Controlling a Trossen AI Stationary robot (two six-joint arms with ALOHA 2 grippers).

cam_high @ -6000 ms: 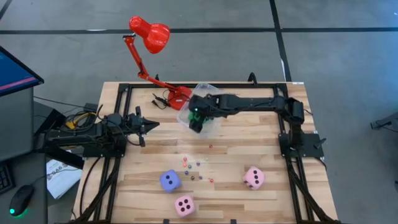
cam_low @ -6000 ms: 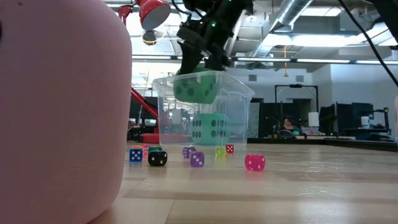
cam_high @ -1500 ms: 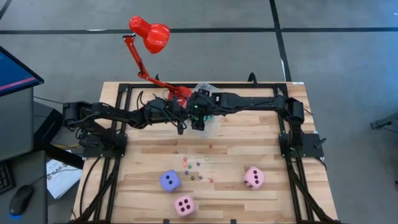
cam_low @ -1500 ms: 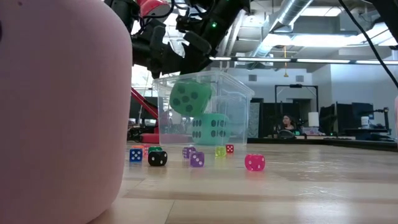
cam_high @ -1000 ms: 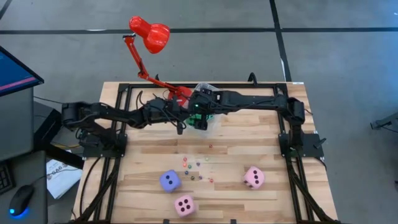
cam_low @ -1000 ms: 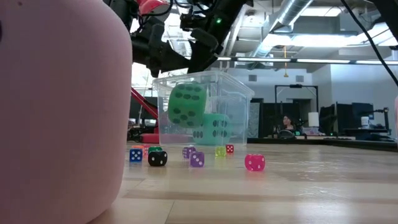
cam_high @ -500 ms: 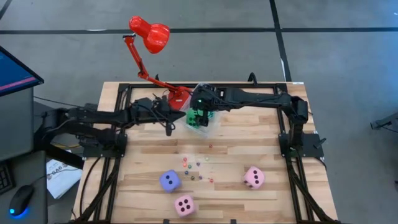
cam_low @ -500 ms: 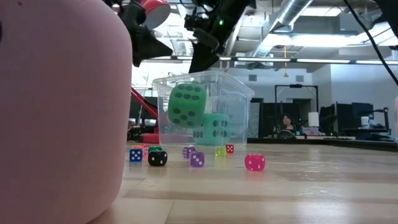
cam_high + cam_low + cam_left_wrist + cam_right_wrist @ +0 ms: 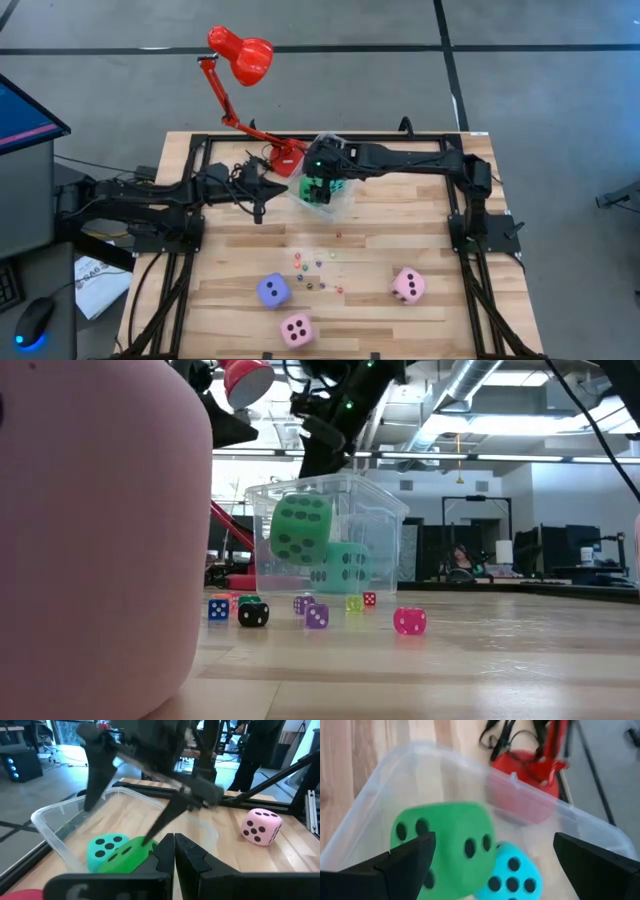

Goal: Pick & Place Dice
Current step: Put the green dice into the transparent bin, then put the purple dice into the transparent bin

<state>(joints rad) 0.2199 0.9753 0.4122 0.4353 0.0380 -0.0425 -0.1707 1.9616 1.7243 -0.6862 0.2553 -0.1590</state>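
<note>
- We see the green die [image 9: 442,847] resting on the cyan die [image 9: 507,872] inside the clear tub [image 9: 385,510] at the back of the worktop [image 9: 400,320].
- The right gripper [image 9: 318,165] hangs over the tub, its jaws wide apart and holding nothing.
- The left gripper [image 9: 262,188] is just beside the tub; its jaws are together.
- Two pink dice [image 9: 407,285] and a purple-blue die [image 9: 273,290] lie near the front, with tiny dice [image 9: 409,621] between them and the tub.

Cyan die [image 9: 345,567] half hidden behind green die [image 9: 301,529]; near pink die [image 9: 95,540] cut off by frame edge.
</note>
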